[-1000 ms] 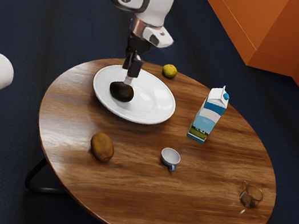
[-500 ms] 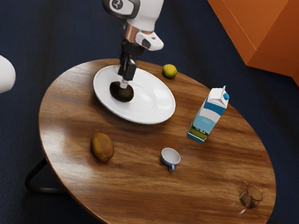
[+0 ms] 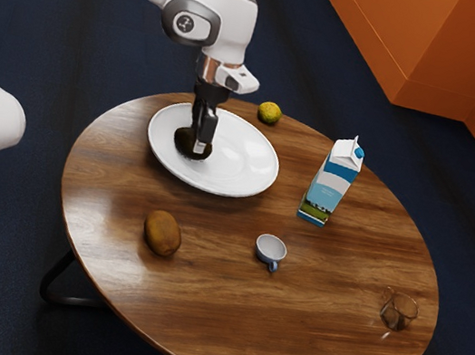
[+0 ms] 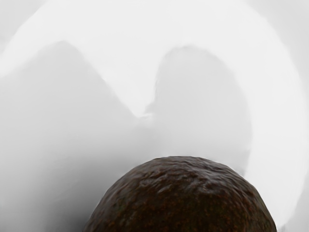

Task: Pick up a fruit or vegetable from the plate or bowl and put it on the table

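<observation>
The avocado (image 4: 186, 198) is seated on the plate (image 3: 245, 159), the gripper (image 3: 195, 146) being positioned over it, apparently in contact; whether the jaws are open or closed cannot be determined.

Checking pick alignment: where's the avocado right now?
Exterior view: the avocado is on the white plate, toward the exterior view's left of it, right at the gripper's tip. Wrist view: at the lower edge.
</observation>
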{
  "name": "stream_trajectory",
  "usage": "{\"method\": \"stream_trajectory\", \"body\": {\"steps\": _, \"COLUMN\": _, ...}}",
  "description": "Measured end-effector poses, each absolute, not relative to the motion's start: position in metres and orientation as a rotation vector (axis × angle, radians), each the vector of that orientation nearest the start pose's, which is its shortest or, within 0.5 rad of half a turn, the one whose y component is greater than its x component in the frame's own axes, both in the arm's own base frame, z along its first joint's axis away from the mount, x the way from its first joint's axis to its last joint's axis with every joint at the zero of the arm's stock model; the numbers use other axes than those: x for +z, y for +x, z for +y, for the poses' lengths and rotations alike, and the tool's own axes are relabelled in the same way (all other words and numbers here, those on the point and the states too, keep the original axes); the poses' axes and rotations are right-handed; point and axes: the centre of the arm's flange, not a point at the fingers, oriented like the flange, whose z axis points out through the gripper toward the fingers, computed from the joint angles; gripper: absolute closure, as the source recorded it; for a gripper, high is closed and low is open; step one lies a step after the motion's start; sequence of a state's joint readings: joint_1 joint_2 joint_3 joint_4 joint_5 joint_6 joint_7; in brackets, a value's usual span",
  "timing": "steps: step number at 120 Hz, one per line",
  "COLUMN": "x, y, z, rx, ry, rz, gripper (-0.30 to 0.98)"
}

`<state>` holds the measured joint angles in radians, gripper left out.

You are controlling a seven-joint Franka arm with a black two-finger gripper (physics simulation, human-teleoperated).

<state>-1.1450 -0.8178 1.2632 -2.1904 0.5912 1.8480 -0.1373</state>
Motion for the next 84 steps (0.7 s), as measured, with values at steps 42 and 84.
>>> {"method": "stream_trajectory", "body": {"steps": 42, "x": 0.58, "y": 0.485, "z": 0.087, "rx": -0.14, "ry": -3.141, "rz": 0.267, "gripper": 0.5}}
{"method": "stream_trajectory", "body": {"steps": 84, "x": 0.649, "y": 0.454, "z": -0.184, "rx": -0.151, "ry": -2.915, "rz": 0.635, "gripper": 0.51}}
